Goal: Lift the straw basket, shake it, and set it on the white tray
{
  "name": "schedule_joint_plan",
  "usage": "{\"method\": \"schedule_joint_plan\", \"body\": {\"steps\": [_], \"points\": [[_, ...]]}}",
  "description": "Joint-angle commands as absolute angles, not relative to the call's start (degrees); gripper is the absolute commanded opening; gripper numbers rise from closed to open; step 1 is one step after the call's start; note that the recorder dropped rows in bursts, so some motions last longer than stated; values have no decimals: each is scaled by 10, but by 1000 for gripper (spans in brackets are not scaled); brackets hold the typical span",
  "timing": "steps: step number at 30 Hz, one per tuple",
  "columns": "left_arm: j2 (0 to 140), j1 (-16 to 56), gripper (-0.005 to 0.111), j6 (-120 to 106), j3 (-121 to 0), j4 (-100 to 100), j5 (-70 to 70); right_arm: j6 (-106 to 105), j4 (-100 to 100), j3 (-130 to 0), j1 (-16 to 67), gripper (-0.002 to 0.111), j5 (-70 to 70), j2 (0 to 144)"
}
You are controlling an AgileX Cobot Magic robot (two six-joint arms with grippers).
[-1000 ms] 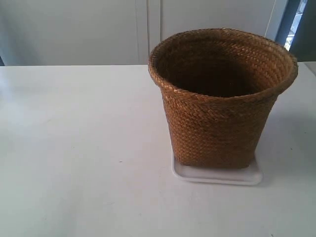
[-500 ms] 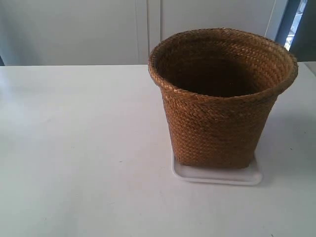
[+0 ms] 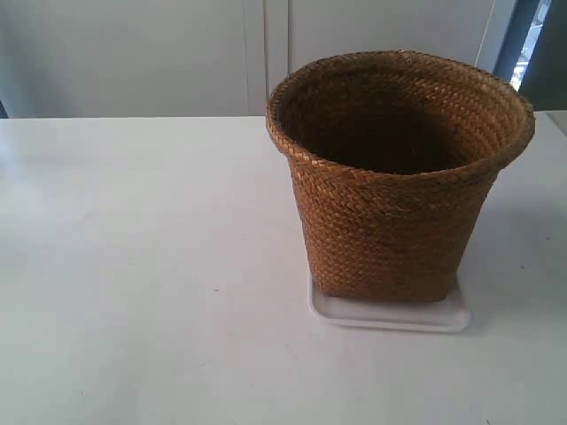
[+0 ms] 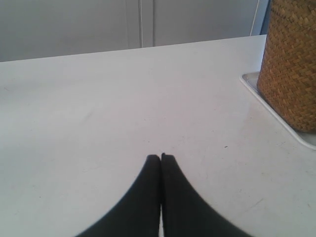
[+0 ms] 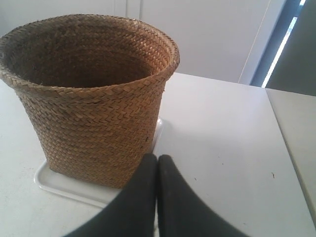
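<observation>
Right pincer [image 5: 157, 157] clenched, empty, near straw basket [image 5: 94, 98] upright on white tray [image 5: 58, 185]; left pincer [image 4: 161, 157] clenched, apart.

The basket [image 3: 390, 221] on the tray [image 3: 390, 317] blocks the exterior view's right side; broad open table [image 3: 133, 266] lies beside it at left.

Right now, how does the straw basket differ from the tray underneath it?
The straw basket is brown and woven; the white tray is smooth and glossy. The basket stands tall, the tray lies flat and shallow. The basket's rim is round, the tray rectangular. Shared: both are open-topped.
</observation>
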State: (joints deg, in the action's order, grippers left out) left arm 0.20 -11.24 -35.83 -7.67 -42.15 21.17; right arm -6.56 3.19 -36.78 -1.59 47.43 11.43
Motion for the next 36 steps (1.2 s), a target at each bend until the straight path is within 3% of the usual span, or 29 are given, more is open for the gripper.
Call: {"method": "schedule_joint_plan", "body": {"steps": [1, 19, 26, 36], "points": [[0, -112, 0, -360, -75, -428, 214, -67, 31, -365, -18, 0, 471, 113], [0, -112, 0, -361, -75, -428, 214, -74, 26, -365, -18, 0, 445, 113], [0, -112, 0, -361, -75, -428, 214, -75, 43, -332, -18, 0, 198, 114], [0, -112, 0, -361, -75, -428, 214, -74, 45, -63, -18, 0, -98, 140]]}}
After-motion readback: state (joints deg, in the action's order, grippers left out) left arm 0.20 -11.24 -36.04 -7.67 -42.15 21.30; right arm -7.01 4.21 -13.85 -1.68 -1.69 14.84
